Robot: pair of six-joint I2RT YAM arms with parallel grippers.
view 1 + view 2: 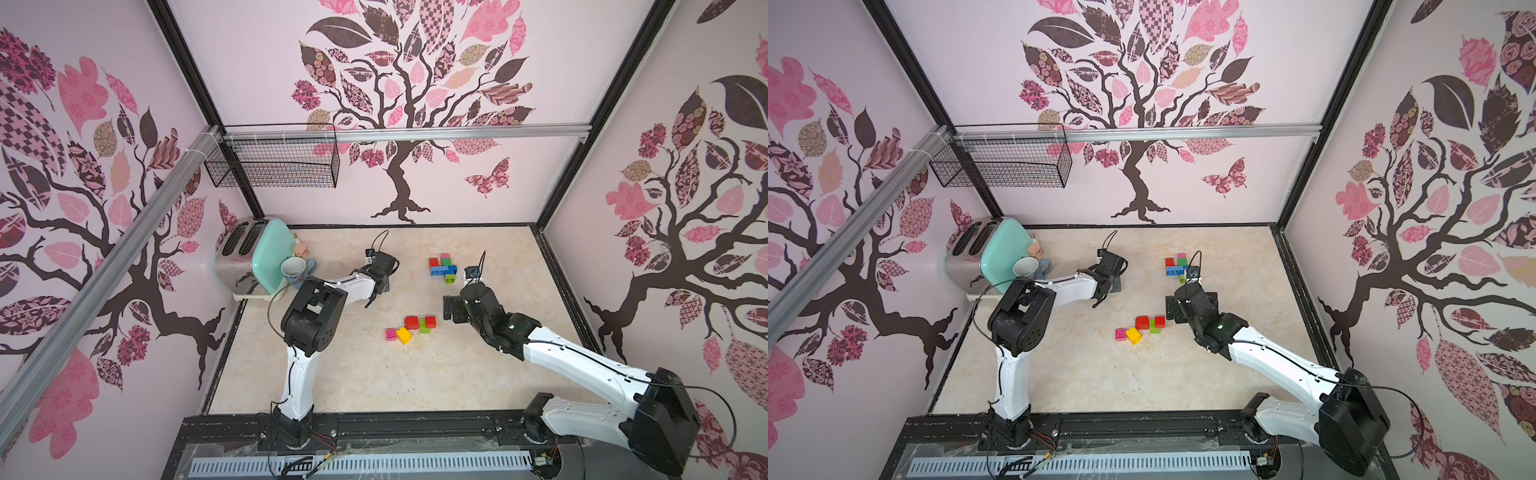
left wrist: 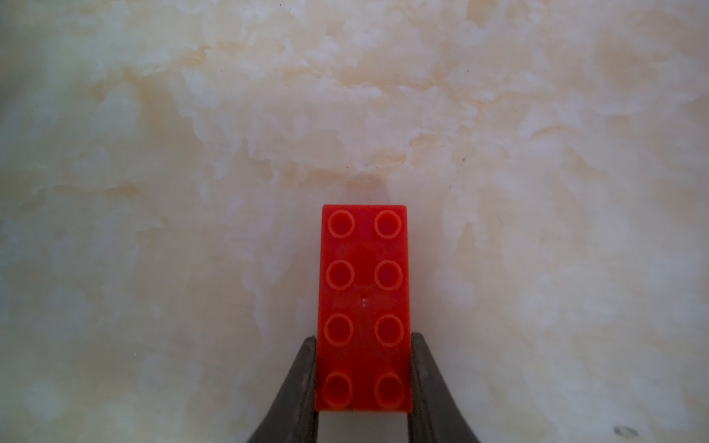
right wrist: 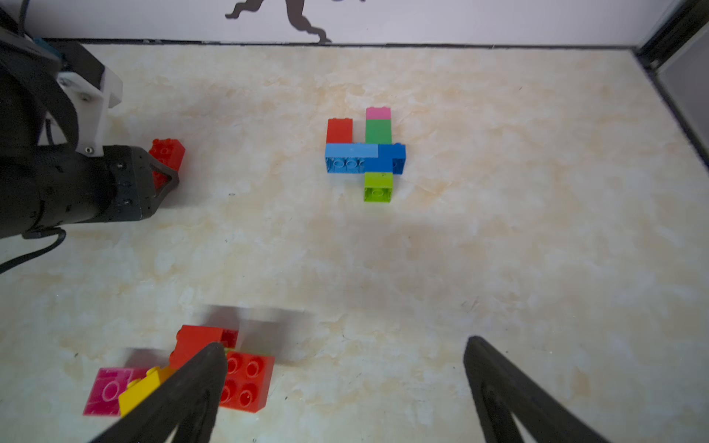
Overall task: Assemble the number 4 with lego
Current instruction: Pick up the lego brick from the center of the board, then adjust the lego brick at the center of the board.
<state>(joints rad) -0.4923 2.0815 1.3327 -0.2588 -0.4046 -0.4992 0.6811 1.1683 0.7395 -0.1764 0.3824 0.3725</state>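
Fingers of left gripper (image 2: 363, 339), cut off at lower edge, clamp a red eight-stud brick (image 2: 363, 268); right gripper (image 3: 344, 342) gapes wide, partly hiding loose bricks (image 3: 249, 379).

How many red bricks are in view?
4. One red brick clamped in the left pincer; one in the built cluster; a third and fourth in the loose pile. More may be hidden.

Marbled tabletop (image 1: 353, 374), toaster (image 1: 243, 259), mug (image 1: 293, 268), joined lego cluster (image 1: 444, 269), loose lego pile (image 1: 411, 326)
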